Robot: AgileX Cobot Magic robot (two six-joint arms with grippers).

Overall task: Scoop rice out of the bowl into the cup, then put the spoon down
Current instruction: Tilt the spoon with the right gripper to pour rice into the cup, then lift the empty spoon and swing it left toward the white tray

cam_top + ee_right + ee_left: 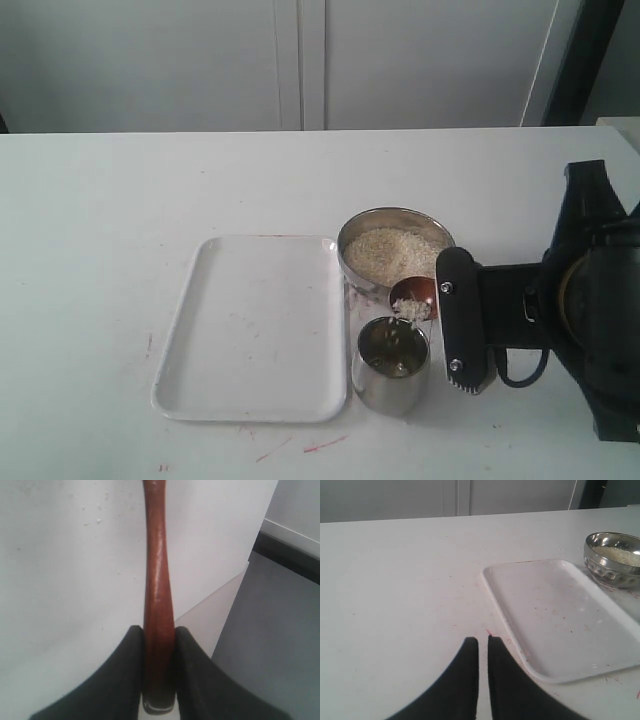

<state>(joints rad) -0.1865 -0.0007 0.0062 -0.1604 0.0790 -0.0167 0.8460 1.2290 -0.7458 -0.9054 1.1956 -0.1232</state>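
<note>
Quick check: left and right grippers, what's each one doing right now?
Left gripper: shut, holding nothing.
Right gripper: shut on the handle of the spoon.

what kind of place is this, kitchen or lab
Likely a robot test bench, not a kitchen: bare white table, plain wall panels, with a tray, bowl of rice and cup set out.

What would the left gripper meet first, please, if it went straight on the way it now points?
Probably nothing soon: the left gripper points over bare table, with the tray off to one side. Depth is hard to judge.
</note>
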